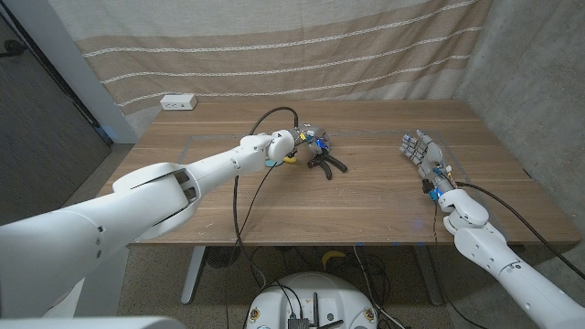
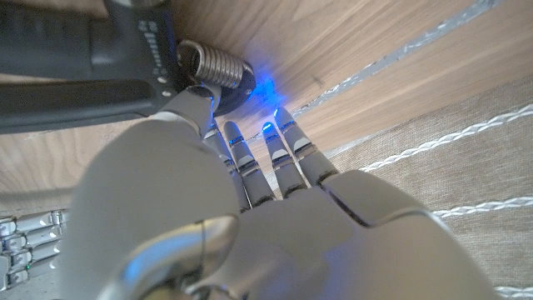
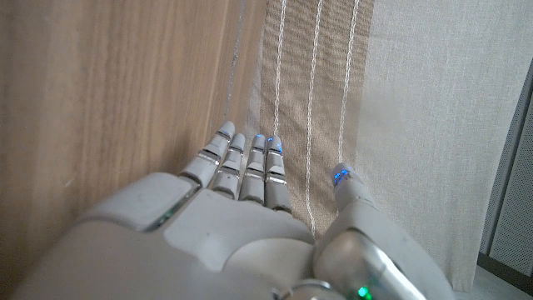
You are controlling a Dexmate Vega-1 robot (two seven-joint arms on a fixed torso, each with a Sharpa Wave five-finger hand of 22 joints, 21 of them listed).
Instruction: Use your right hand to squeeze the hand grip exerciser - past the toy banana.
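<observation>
Right hand (image 1: pixel 419 149), a grey jointed one with fingers spread and nothing held, is seen near the right side of the wooden table (image 1: pixel 384 196), well apart from the work. Left hand (image 1: pixel 306 142) is reached to the table's middle, its fingers (image 2: pixel 283 154) touching the spring end of the black hand grip exerciser (image 1: pixel 326 164); whether anything is gripped cannot be told. A yellow toy banana (image 1: pixel 289 159) is partly hidden just beside the left wrist. The exerciser is laid flat, its long axis slanted, its coiled steel spring (image 2: pixel 215 63) towards the left hand and its handles splayed towards the front right. For a sound squeeze, both handles should be enclosed well away from the spring.
</observation>
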